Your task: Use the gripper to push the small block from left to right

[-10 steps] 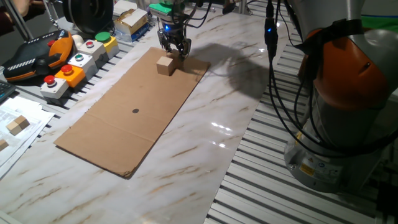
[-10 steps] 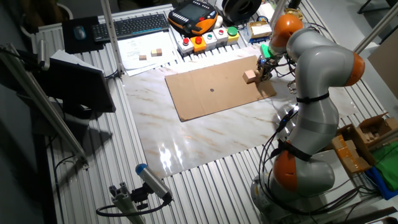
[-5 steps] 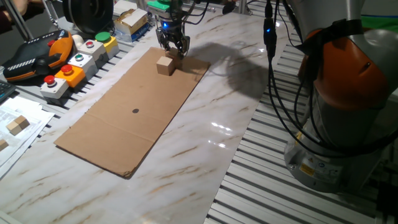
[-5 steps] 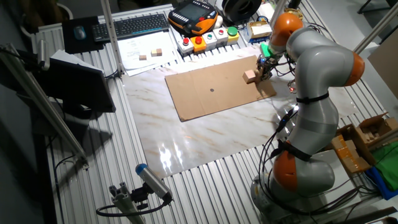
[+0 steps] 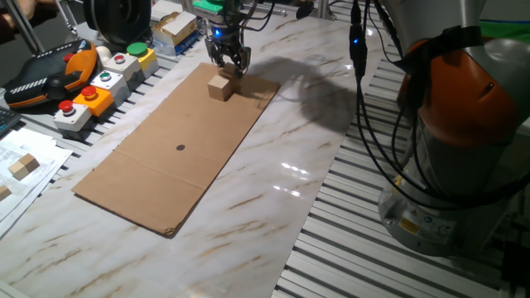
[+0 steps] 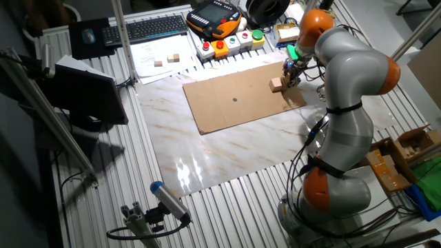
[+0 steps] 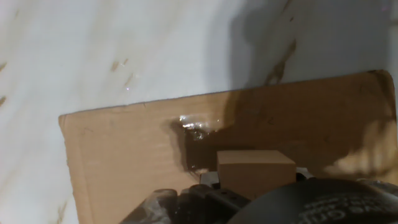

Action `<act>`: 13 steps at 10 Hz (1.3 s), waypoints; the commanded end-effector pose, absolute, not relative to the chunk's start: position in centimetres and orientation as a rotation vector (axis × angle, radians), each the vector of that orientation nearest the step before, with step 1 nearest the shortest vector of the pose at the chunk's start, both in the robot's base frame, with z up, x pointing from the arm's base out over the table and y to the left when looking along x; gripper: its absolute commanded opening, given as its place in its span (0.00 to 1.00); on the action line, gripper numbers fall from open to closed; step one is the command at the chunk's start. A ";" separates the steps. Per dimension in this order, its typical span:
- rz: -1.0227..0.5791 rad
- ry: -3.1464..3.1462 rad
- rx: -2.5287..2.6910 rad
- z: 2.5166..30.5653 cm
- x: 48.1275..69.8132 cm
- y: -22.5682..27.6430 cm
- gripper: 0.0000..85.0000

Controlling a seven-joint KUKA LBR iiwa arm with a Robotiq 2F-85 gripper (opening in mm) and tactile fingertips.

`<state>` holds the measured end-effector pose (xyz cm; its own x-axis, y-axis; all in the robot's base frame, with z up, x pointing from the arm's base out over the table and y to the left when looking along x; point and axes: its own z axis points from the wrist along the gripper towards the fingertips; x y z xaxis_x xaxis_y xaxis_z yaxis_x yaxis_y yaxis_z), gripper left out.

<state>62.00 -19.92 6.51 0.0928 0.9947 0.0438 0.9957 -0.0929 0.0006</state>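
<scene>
The small wooden block [image 5: 219,86] sits near the far end of a flat cardboard sheet [image 5: 178,149] on the marble table. My gripper [image 5: 229,68], a small black claw under a blue light, hangs just behind the block and slightly above it. Its fingers are partly open and hold a second wooden block. In the other fixed view the block [image 6: 277,84] lies just left of the gripper [image 6: 290,74]. In the hand view the held block [image 7: 255,171] shows at the bottom edge over the cardboard [image 7: 124,149], between the dark fingers [image 7: 205,198].
Button boxes [image 5: 99,87] and an orange teach pendant [image 5: 50,70] line the table's left side. Paper with two wooden blocks [image 6: 164,60] and a keyboard [image 6: 157,27] lie beyond. Cables [image 5: 364,99] hang by the arm's base [image 5: 464,149] on the right.
The gripper has drifted slightly back and to the left, toward the block. The block has not moved.
</scene>
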 end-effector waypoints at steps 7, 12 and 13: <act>-0.058 -2.136 -2.256 6.7 62.4 -18.3 0.01; -0.056 -2.179 -2.225 6.8 62.7 -16.6 0.01; -0.052 -2.189 -2.218 6.8 62.8 -16.3 0.01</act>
